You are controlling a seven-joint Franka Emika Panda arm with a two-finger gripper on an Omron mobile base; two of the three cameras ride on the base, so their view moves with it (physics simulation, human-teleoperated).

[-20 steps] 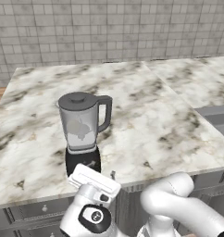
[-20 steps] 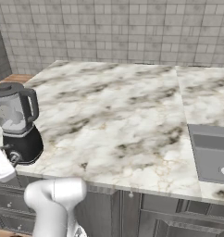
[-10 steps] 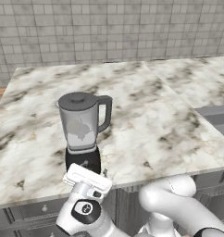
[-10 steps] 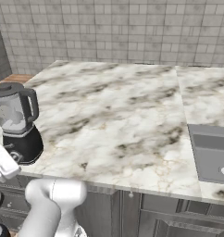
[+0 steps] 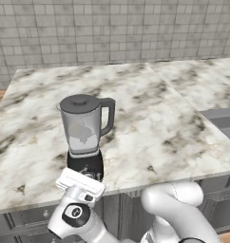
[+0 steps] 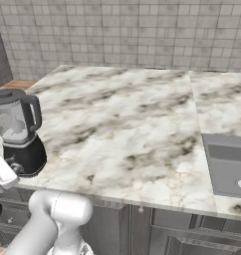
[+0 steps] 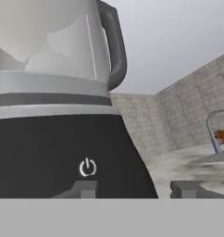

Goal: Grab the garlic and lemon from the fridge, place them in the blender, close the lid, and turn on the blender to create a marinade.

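- Now you have the blender [image 5: 86, 137] standing near the front edge of the marble counter [image 5: 150, 118], the lid [image 5: 80, 100] already seated on the clear jar, so by the look of it only the switching-on is left of the task.
- Inside the jar [image 7: 49, 41] you can make out pale rounded lumps, probably the garlic and lemon, though they are too blurred to tell apart.
- Compared with a second ago, your hand has moved left along the counter front, across the front of the black base [image 7: 58, 152]; the base cameras have not shifted.
- Your gripper [image 7: 137, 189] has drawn in from wide to a narrower gap; it holds nothing, and whether it is done closing you cannot tell.
- The left fingertip [image 7: 84, 189] sits just under the power symbol [image 7: 88, 167], the right one off the base's side, so you look lined up to press the control.
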